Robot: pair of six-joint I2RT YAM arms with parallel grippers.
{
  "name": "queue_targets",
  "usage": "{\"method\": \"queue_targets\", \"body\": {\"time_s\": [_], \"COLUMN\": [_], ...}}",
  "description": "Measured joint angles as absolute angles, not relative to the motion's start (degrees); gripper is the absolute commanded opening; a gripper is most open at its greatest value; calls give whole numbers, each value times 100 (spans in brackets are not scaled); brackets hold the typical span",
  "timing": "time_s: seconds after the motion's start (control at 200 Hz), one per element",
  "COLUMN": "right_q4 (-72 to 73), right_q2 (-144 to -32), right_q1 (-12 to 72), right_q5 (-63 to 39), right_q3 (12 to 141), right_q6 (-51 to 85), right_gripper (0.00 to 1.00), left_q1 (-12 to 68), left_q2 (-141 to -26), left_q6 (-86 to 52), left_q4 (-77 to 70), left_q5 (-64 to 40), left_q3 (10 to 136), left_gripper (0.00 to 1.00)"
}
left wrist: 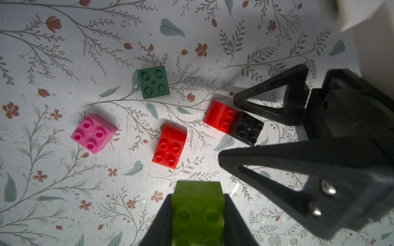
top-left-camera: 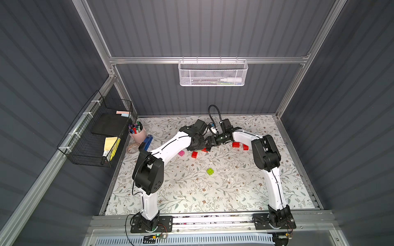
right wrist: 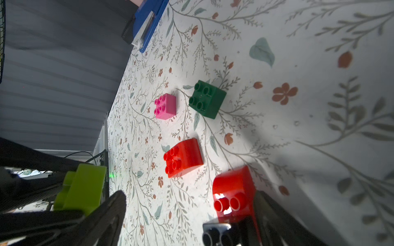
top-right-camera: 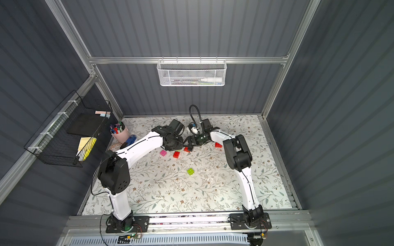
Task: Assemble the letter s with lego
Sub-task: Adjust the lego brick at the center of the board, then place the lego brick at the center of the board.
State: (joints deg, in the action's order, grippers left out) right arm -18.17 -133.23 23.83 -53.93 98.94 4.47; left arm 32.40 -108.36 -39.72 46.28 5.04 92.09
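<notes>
One brick [left wrist: 198, 215] tight in left hand [left wrist: 198, 200]

Both top views look steeply down from high over the front edge of the table [top-left-camera: 191, 191], facing its back. They are far from the red brick [top-left-camera: 194, 154] and share the whole scene. The left wrist camera looks straight down, close over that brick [left wrist: 169, 147]. The right wrist camera sits low beside it [right wrist: 183, 157], slanting toward the stapler [right wrist: 147, 23]. Both wrist views share the red brick, the pink brick [left wrist: 93, 133] and the green brick [left wrist: 153, 82].

Glossy plastic lego bricks [left wrist: 169, 146]
</notes>
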Motion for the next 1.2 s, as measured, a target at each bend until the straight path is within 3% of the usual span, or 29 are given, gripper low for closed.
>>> {"method": "queue_targets", "body": {"time_s": [0.285,0.595,0.966,1.201], "right_q4": [-1778,-1778,-1859,-1874], "right_q2": [-13034,-11498,-10514,-10151], "right_q1": [2003,1761,1719,1564], "right_q5": [-5199,-5035,-4678,-4558], "right_q3": [9830,8785,7463,7161], "right_q6": [554,523,497,491], "right_gripper": [97,97,97,97], "left_q1": [3334,3739,3815,3815], "left_q2": [-10838,-10881,-11622,-11644], "left_q6": [-3791,-3723,-3695,-3623], "left_q4": [4622,4633,4471,4390], "left_q5": [412,362,666,777], "left_q3": [9153,8455,8388,8388], "left_gripper": [29,30,31,47]}}
